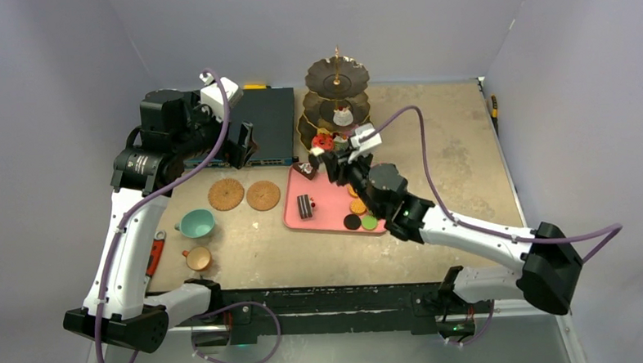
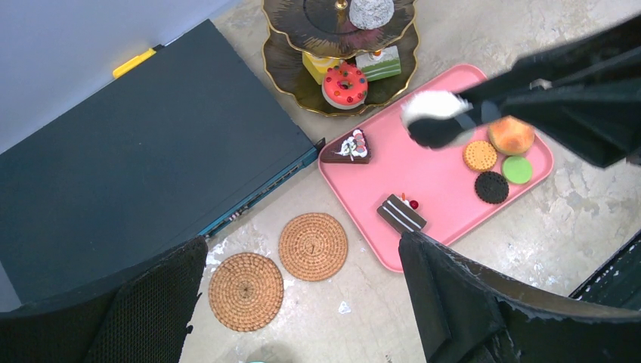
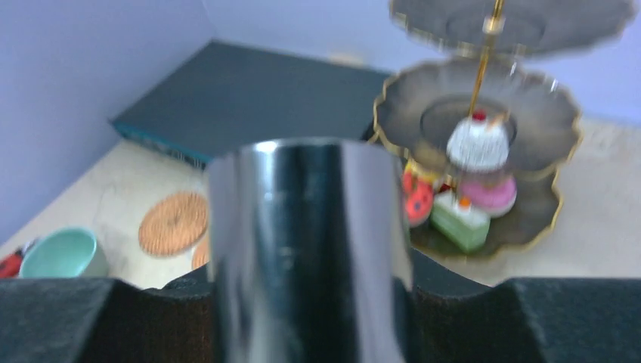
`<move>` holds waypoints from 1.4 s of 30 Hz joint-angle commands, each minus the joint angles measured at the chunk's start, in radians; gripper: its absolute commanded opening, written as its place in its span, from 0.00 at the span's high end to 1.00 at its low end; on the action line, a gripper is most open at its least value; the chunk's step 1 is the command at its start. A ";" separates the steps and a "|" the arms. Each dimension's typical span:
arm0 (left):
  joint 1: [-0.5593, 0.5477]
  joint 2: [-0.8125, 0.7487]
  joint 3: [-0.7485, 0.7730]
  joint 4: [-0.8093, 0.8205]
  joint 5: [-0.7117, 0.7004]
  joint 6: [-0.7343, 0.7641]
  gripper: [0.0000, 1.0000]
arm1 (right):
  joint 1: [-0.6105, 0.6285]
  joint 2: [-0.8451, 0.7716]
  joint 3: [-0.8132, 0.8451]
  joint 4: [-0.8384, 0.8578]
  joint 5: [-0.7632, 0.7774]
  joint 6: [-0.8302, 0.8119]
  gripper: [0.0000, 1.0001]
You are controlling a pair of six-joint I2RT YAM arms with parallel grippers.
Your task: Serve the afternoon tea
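The dark three-tier stand point(image 1: 337, 107) stands at the back, with a white cupcake point(image 3: 476, 144) on its middle tier. A red donut point(image 2: 345, 83), a green slice point(image 2: 379, 63) and a pink macaron point(image 3: 490, 193) sit on its bottom tier. My right gripper point(image 1: 327, 157) is shut on a white-topped treat in a shiny cup point(image 3: 310, 227) above the pink tray's point(image 1: 327, 206) far end, beside the stand. My left gripper point(image 1: 239, 144) is open and empty, high above two woven coasters point(image 2: 313, 246) point(image 2: 246, 291). The teal cup point(image 1: 196, 224) and tan cup point(image 1: 198, 258) stand at front left.
The tray holds a chocolate wedge point(image 2: 349, 147), a layered chocolate slice point(image 2: 401, 213), a bun point(image 2: 511, 134) and several biscuits and macarons point(image 2: 492, 187). A dark flat box point(image 1: 262, 123) lies left of the stand. A red-handled tool point(image 1: 155, 252) lies left of the cups.
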 commanded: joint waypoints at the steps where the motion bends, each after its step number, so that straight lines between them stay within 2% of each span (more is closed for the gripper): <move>1: 0.004 -0.007 0.029 0.012 0.007 -0.008 0.01 | -0.052 0.079 0.157 0.170 -0.031 -0.163 0.63; 6: 0.005 -0.010 0.033 0.012 0.005 -0.008 0.01 | -0.092 0.197 0.247 0.272 -0.063 -0.273 0.63; 10: 0.003 -0.012 0.030 0.010 0.004 -0.006 0.01 | -0.093 0.259 0.240 0.401 -0.069 -0.408 0.63; 18: 0.003 -0.017 0.023 0.008 -0.004 0.003 0.01 | -0.097 0.336 0.237 0.510 -0.069 -0.599 0.64; 32: 0.004 -0.026 0.024 0.002 -0.008 0.007 0.01 | -0.128 0.507 0.295 0.615 -0.101 -0.677 0.63; 42: 0.004 -0.024 0.019 -0.003 -0.014 0.012 0.01 | -0.138 0.583 0.315 0.678 -0.064 -0.727 0.62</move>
